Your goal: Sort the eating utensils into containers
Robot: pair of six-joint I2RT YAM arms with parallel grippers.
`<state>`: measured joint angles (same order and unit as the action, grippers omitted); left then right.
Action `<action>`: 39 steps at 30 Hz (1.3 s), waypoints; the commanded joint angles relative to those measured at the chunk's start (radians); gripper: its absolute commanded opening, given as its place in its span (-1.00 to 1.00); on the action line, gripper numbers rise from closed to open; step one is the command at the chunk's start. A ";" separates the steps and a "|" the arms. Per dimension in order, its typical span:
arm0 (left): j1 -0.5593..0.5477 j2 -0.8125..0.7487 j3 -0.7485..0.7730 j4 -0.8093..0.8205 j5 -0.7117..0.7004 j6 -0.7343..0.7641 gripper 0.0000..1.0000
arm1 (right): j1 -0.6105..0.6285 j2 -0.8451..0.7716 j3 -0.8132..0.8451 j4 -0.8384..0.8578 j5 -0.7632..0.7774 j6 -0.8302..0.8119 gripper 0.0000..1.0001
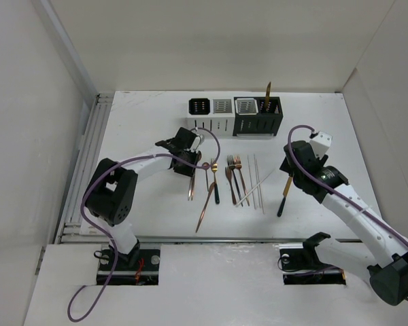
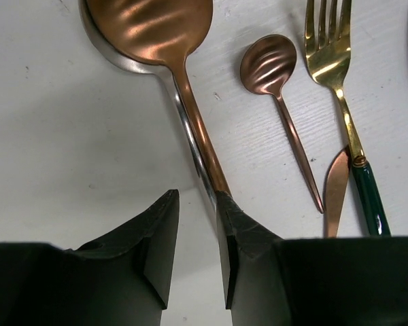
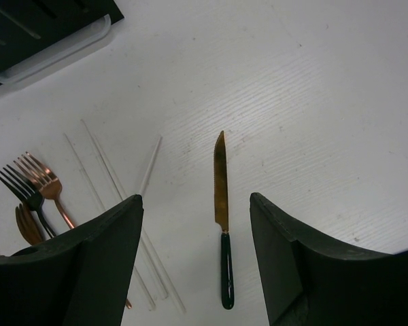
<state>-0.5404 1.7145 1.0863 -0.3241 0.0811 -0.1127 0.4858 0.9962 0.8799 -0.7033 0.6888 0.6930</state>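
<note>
left gripper (image 2: pixel 197 197) ajar, spoon (image 2: pixel 149 27) at finger edge | right gripper (image 3: pixel 195 198) wide above knife (image 3: pixel 221 190)

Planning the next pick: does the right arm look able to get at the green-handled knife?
Probably yes: the knife lies alone on bare table, below the open right gripper; the white sticks lie apart.

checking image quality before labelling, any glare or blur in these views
Left wrist: strong glare streaks on the big copper spoon bowl and the gold fork, both still sharp. Right wrist: even light, the knife crisp against the white table. Top external: flat, bright lighting and no blur, but the utensils are small and fine detail is lost.
</note>
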 commanded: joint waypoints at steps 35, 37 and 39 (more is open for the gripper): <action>-0.047 0.091 0.041 0.026 -0.438 0.375 -1.00 | -0.019 -0.031 0.082 0.166 0.069 -0.135 0.43; -0.008 0.045 0.059 0.026 -0.469 0.409 -1.00 | -0.019 -0.031 0.082 0.194 0.069 -0.161 0.43; 0.003 0.022 0.102 0.005 -0.452 0.420 -1.00 | -0.019 -0.031 0.082 0.229 0.069 -0.171 0.43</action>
<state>-0.5697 1.8290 1.1435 -0.3019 -0.2684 0.2153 0.4717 0.9855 0.9176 -0.5865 0.7284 0.5636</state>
